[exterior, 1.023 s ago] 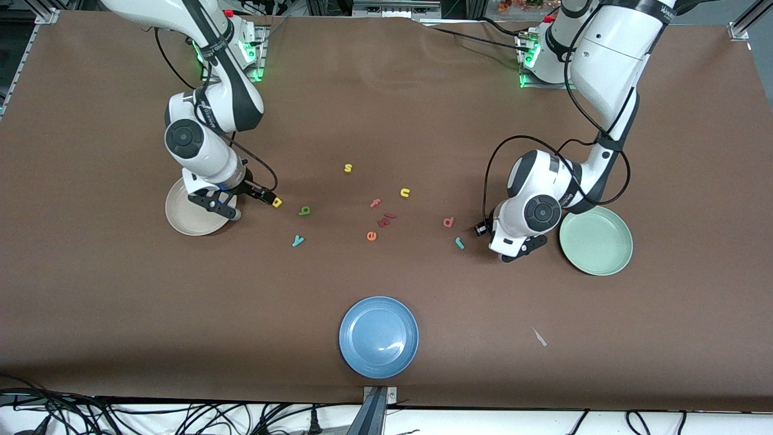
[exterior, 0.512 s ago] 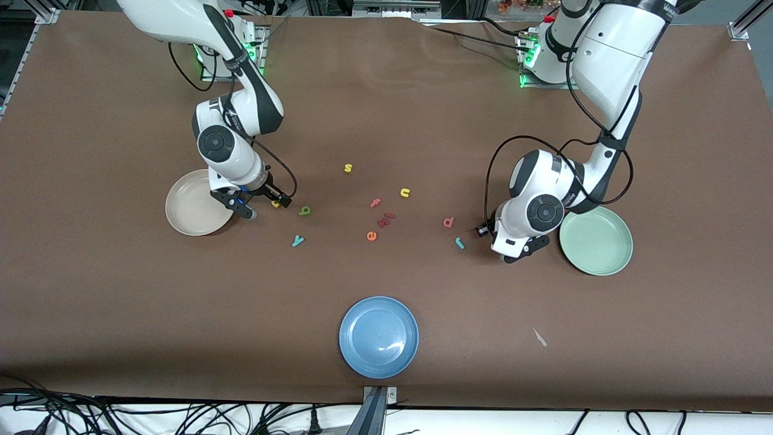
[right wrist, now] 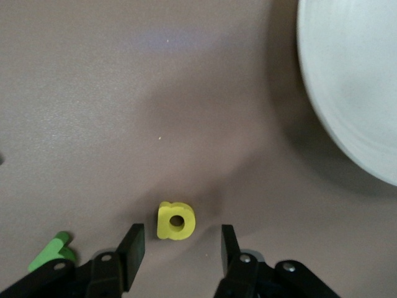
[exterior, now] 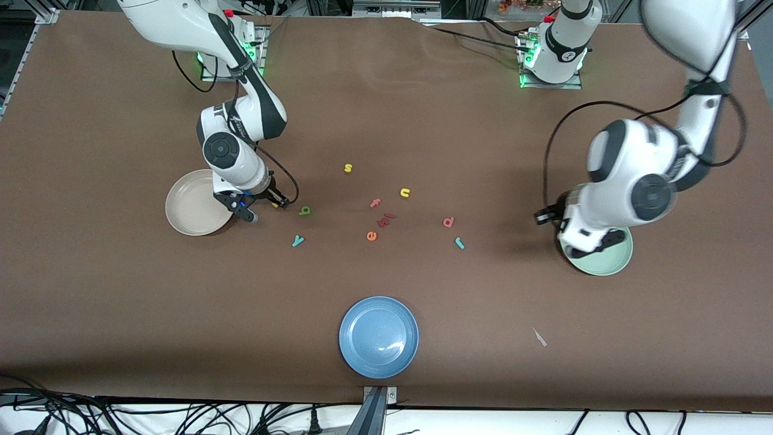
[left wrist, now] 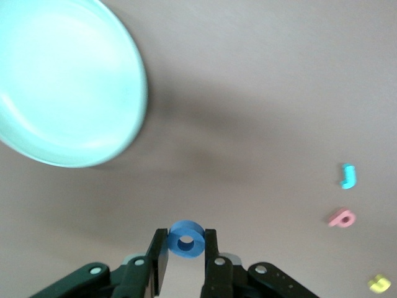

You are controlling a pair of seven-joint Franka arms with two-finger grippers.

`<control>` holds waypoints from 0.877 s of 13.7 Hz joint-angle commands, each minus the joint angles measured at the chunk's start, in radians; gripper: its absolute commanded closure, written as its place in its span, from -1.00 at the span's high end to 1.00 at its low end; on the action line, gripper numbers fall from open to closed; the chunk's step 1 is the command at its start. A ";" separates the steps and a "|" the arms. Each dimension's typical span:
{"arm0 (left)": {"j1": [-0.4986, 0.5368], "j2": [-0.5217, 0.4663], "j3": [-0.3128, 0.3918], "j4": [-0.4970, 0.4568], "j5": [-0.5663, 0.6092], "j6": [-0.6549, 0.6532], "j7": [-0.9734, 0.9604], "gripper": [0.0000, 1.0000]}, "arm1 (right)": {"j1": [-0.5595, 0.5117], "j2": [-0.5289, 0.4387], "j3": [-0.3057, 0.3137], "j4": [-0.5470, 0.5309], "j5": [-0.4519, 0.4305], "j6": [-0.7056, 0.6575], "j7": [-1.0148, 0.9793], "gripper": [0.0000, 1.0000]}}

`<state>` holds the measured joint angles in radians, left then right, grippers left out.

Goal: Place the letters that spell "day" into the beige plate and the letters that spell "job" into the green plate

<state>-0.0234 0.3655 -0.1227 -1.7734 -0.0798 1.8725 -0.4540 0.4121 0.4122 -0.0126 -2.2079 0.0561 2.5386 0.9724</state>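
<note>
Right now I see the blue "o" (left wrist: 186,239) pinched between the 2 fingers (left wrist: 160,261) of the left gripper (left wrist: 186,257), up in the air beside the green plate (exterior: 607,261) at the left arm's end of the desk (exterior: 386,109). On my other feed, the yellow "a" (right wrist: 175,220) lies flat on the desk between the fingers of the right gripper (right wrist: 180,248), which stand apart on either side without touching it, just beside the beige plate (exterior: 190,211). Next to it sits the dark green "d" (exterior: 305,211), with the teal "y" (exterior: 298,241) nearer the front edge. Toward the middle, the salmon "b" (exterior: 448,222) and teal "j" (exterior: 460,243) lie on the desk. Close to the front edge is a blue plate (exterior: 378,336).
</note>
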 commanded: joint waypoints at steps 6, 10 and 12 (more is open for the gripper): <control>0.155 0.163 -0.003 -0.023 0.084 0.111 0.290 -0.72 | 0.010 0.042 -0.006 0.016 -0.002 0.046 0.017 -0.01; 0.166 0.179 -0.002 -0.021 0.084 0.116 0.330 0.31 | 0.008 0.034 -0.007 0.034 -0.008 0.029 0.000 -0.76; 0.168 0.171 -0.003 -0.009 0.083 0.110 0.319 1.00 | 0.005 -0.010 -0.013 0.063 -0.010 -0.067 -0.017 -0.76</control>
<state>0.1343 0.5524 -0.1171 -1.8013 -0.0164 1.9977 -0.1448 0.4144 0.4354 -0.0152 -2.1829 0.0546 2.5578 0.9713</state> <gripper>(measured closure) 0.639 0.727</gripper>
